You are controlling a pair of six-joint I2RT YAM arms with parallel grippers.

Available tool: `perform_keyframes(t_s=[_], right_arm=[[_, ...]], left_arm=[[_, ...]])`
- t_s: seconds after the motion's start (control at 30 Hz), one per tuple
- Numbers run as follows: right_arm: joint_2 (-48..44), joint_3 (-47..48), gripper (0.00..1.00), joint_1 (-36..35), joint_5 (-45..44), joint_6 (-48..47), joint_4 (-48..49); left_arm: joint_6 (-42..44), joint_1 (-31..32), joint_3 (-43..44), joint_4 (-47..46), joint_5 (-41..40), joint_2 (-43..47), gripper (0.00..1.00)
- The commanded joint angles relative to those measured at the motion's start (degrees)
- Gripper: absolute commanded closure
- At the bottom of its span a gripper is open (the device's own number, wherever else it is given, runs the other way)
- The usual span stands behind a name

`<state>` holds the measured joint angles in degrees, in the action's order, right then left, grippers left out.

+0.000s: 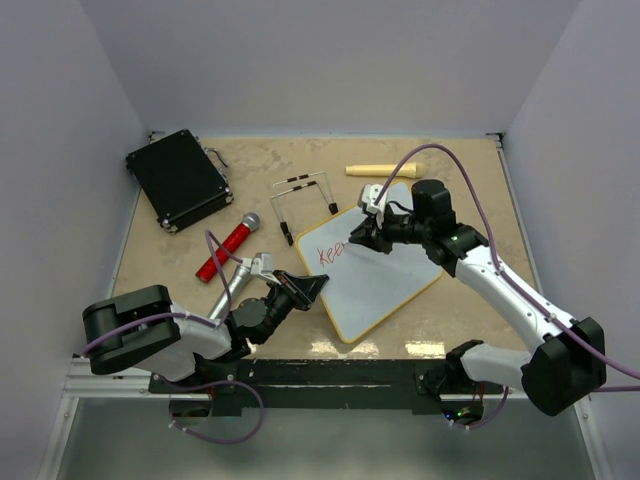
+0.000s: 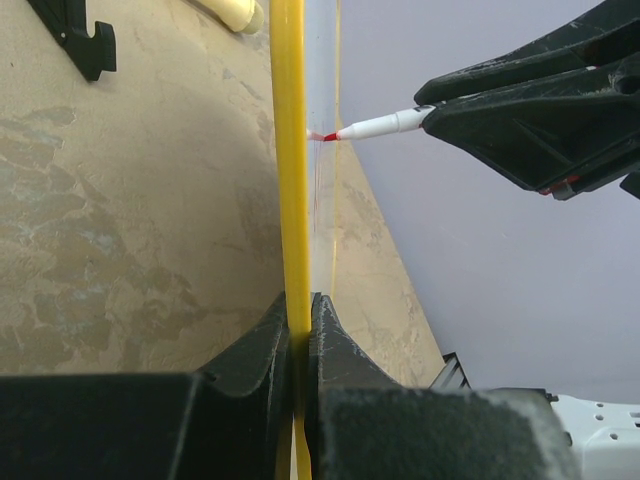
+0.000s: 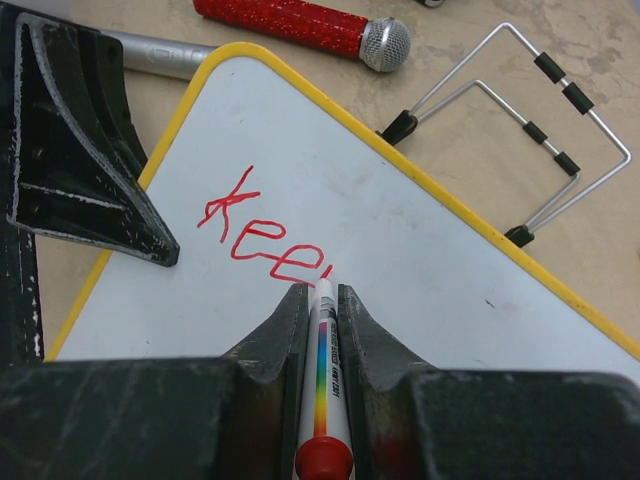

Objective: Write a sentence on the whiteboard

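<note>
Whiteboard point(image 1: 385, 280) near the middle of the counter point(image 1: 450, 190), writing only begun
Left pincer point(image 1: 308, 290) is closed on the yellow edge of the board; right pincer point(image 1: 361, 238) is closed around a marker point(image 3: 322, 370), tip on the surface. Of the sentence point(image 3: 262, 235) only red "Kee" stands there, so nearly all words are left

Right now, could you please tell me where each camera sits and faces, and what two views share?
Top external: above, behind the bases, facing down at the table; both arms show.
Left wrist: on left arm, facing along the whiteboard's edge; left fingers clamp it.
Right wrist: on right arm, facing down at the writing; right fingers hold the marker.
Shared: both wrist views show the marker.
</note>
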<state>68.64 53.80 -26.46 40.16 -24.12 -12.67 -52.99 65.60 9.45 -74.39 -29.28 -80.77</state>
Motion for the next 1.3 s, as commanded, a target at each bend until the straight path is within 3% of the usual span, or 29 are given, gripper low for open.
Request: perform_keyframes(t_s=[0.0,0.33,0.7,1.27], right_arm=[[-0.3,0.5,1.0,0.3,1.1,-3.6,-4.6],[-0.4,-0.2,1.0,0.2,2.4,-6.3,-9.0],[0.1,4.6,1.0,0.2,1.1,-0.8,-2.0],[1.4,3.6,1.0,1.0,-3.9,2.8,2.4]], left_arm=[[4.1,0.1,-0.3,-6.6,1.6,0.4,1.0],[4.1,0.0,-0.1,-6.8,1.7,0.2,1.0],[4.1,0.0,-0.2,-6.8,1.9,0.2,1.0],[4.0,-0.1,-0.7,-7.3,2.1,0.3,1.0]])
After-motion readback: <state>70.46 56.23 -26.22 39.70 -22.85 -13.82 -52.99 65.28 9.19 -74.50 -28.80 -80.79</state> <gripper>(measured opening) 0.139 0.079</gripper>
